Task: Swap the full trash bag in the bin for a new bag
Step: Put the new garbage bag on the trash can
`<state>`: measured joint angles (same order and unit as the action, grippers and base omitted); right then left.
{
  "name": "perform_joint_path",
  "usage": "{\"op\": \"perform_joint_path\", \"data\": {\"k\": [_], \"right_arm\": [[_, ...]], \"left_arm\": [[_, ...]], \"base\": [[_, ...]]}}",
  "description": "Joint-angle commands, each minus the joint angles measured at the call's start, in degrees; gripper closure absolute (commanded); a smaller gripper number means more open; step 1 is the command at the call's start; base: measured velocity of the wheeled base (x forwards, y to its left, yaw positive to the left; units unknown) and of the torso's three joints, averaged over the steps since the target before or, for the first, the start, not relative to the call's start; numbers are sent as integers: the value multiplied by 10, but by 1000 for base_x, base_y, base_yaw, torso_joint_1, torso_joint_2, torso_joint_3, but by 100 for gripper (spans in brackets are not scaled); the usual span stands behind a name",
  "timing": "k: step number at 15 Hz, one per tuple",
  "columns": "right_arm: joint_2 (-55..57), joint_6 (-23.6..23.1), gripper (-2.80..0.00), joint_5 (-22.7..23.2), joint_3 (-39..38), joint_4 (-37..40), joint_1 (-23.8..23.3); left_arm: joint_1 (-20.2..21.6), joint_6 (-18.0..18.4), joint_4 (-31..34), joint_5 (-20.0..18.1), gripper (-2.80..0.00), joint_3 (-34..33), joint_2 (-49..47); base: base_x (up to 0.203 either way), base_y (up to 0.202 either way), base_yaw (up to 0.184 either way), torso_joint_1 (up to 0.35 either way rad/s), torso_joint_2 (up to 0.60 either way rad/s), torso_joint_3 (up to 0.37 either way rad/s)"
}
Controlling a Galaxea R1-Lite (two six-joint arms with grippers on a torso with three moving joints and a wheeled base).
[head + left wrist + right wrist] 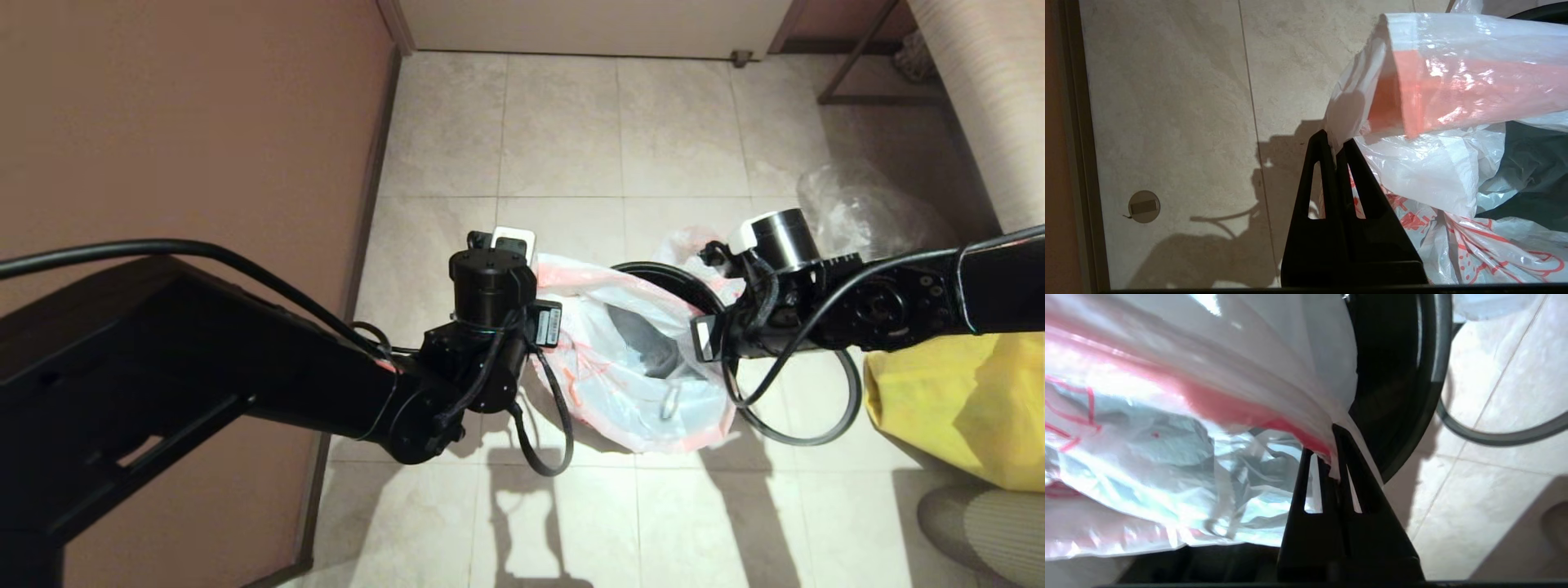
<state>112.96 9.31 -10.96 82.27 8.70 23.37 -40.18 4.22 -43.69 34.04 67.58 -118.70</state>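
Both arms fill my near view, the left one coming in from about 8 o'clock, the right from about 3 o'clock. Past them is the tiled floor (pixel 571 139), with a brown wall (pixel 188 122) along its 9 o'clock side. At 4 o'clock sits a yellow bag (pixel 963 408), and at 2 o'clock a clear bag (pixel 865 212) lies on the tiles.

Between my two wrists hangs the new bag (pixel 629 359), at the centre of the head view. Its mouth is stretched wide, so the long axis of the opening runs from 9 o'clock to 3 o'clock, between the grippers, and the opening faces up toward me. I see dark inside it. Its orange-red band runs along the stretched rim, and the red print shows lower on the film.

Just behind the new bag, the bin (pixel 678 282) shows as a black curved rim toward 1 o'clock; in the right wrist view its glossy black wall (pixel 1392 375) stands right beside the pinched film.

My left gripper (pixel 1334 143) has its jaws pressed together on a fold of the bag's rim (pixel 1453 94) at the 9 o'clock end. My right gripper (pixel 1331 447) is likewise clamped on the rim (pixel 1249 412) at the 3 o'clock end.

A small round floor fitting (pixel 1144 206) shows in the left wrist view.
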Motion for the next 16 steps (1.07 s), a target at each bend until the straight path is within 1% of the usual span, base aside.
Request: {"op": "perform_joint_path", "data": {"k": [1, 3, 4, 5, 8, 9, 11, 12, 13, 15, 16], "right_arm": [[-1, 1, 0, -2, 8, 8, -5], [-11, 3, 0, -4, 10, 19, -24], [-10, 2, 0, -4, 23, 18, -35], [-7, 3, 0, -3, 45, 20, -44], [7, 3, 0, -1, 125, 31, -66], [14, 3, 0, 0, 147, 48, -71], [15, 5, 0, 2, 138, 64, -75], [14, 11, 0, 4, 123, 61, -78], [14, 25, 0, 14, 116, 60, -84], [18, 36, 0, 28, 106, 59, -98], [18, 37, 0, 28, 106, 58, -101]], "left_arm": [[5, 0, -3, 2, 0, 1, -6], [10, 0, -3, 2, 0, 7, -11], [11, -6, -4, 2, 0, 15, -15], [12, -16, -3, 3, 0, 22, -20], [18, -18, -3, 3, 0, 22, -38], [18, -18, -3, 4, 0, 16, -46], [18, -20, -10, 4, 0, -17, -53], [18, -19, -28, 4, 0, -42, -56], [17, -16, -60, 5, 0, -72, -62], [17, 12, -142, 5, 0, -117, -86], [15, 25, -169, 5, 0, -131, -96]], "base": [[0, 0, 0, 0, 0, 0], [0, 0, 0, 0, 0, 0], [0, 0, 0, 0, 0, 0], [0, 0, 0, 0, 0, 0], [0, 0, 0, 0, 0, 0], [0, 0, 0, 0, 0, 0], [0, 0, 0, 0, 0, 0], [0, 0, 0, 0, 0, 0], [0, 0, 0, 0, 0, 0], [0, 0, 0, 0, 0, 0], [0, 0, 0, 0, 0, 0]]}}
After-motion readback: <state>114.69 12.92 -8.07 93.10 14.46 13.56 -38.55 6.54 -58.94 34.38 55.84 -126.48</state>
